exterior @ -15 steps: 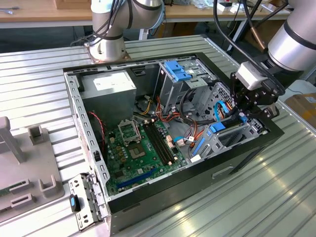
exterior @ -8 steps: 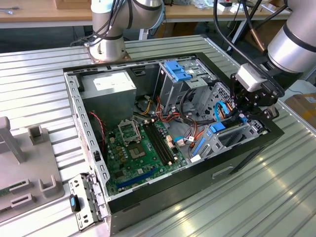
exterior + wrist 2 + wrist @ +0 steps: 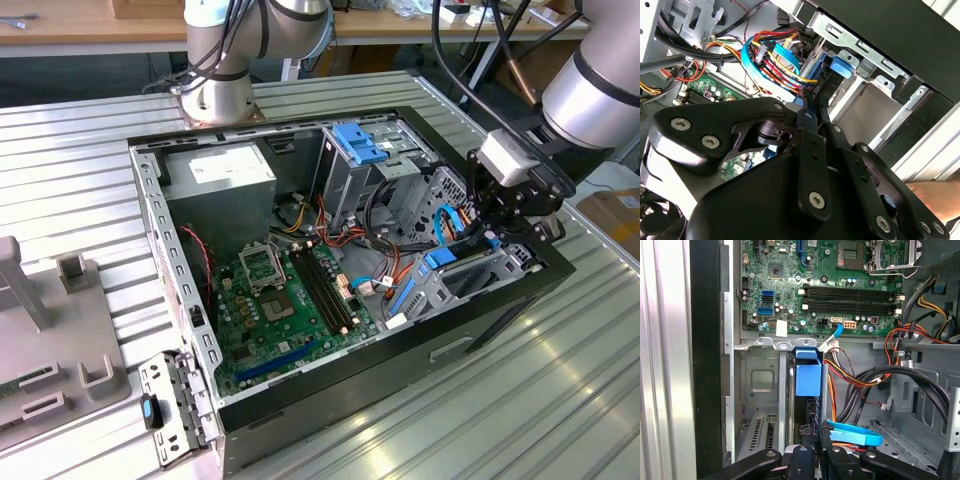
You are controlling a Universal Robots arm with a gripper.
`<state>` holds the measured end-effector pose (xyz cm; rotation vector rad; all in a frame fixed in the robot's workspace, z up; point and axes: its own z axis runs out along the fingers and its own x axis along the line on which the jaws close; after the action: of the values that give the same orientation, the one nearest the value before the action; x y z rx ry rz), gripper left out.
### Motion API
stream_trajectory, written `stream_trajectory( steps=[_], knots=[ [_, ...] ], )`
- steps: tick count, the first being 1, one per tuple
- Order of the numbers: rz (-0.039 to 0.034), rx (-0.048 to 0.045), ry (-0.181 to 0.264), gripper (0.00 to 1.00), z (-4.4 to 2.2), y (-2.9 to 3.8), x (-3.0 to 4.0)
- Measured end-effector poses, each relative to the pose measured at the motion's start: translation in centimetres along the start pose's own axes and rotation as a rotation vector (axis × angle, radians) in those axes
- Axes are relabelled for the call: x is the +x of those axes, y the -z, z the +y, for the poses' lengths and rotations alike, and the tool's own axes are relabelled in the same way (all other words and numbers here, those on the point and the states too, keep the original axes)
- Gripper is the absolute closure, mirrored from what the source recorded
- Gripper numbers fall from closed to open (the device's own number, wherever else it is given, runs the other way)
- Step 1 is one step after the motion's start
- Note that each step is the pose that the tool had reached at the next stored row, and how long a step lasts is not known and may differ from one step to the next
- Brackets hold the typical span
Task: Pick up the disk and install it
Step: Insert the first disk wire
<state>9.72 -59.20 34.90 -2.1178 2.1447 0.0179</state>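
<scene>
Bench: ribbed metal bench (image 3: 560, 390) carries an open computer case (image 3: 330, 400), with wooden worktops behind it.

Tool: the tool (image 3: 497, 232) is down at the drive bay (image 3: 762, 405), on the exterior view's right of the case, close over the bay's rim.

Tool state: its black fingers (image 3: 805, 460) are drawn together around a thin dark edge that seems to be the disk (image 3: 805, 415); I judge it clamped, though the pad contact itself is hidden.

Disk: it stands on edge in the bay, partly down in the slot, with its blue plastic rail (image 3: 808, 374) at the end towards the motherboard (image 3: 830, 285). How deep it sits I cannot tell.

Risk, cables: a flat blue data cable (image 3: 852, 432) and a bundle of red, yellow and orange wires (image 3: 777, 55) lie just beside the tool. They could be pinched or dragged if the disk goes further down.

Risk, jamming: the slot looks narrow; a slight tilt could bind the rail against the bay's metal wall.

Risk, collision: the tool's linkage is near the bay's sheet-metal edge and could strike it.

Risk, person: a hand (image 3: 935, 197) shows near the case's outer side in the second wrist view, close to the arm.
</scene>
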Motion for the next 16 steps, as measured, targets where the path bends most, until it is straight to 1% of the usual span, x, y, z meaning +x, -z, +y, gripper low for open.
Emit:
stream_trajectory(
  steps=[2,7,9,11,13,15,16],
  knots=[
    [0.0004,0.0009,-0.01,0.84,0.05,-0.02,-0.01],
    [0.0009,0.0009,-0.01,0.84,0.05,-0.09,-0.01],
    [0.0012,0.001,-0.01,0.84,0.07,-0.27,0.02],
    [0.0008,0.001,-0.011,0.84,0.07,-0.3,0.02],
    [0.0007,0.0013,-0.013,0.84,0.07,-0.27,0.01],
    [0.0009,0.0015,-0.016,0.84,0.05,-0.02,-0.01],
    [0.0007,0.0018,-0.018,0.84,0.05,-0.01,-0.01]
  ],
)
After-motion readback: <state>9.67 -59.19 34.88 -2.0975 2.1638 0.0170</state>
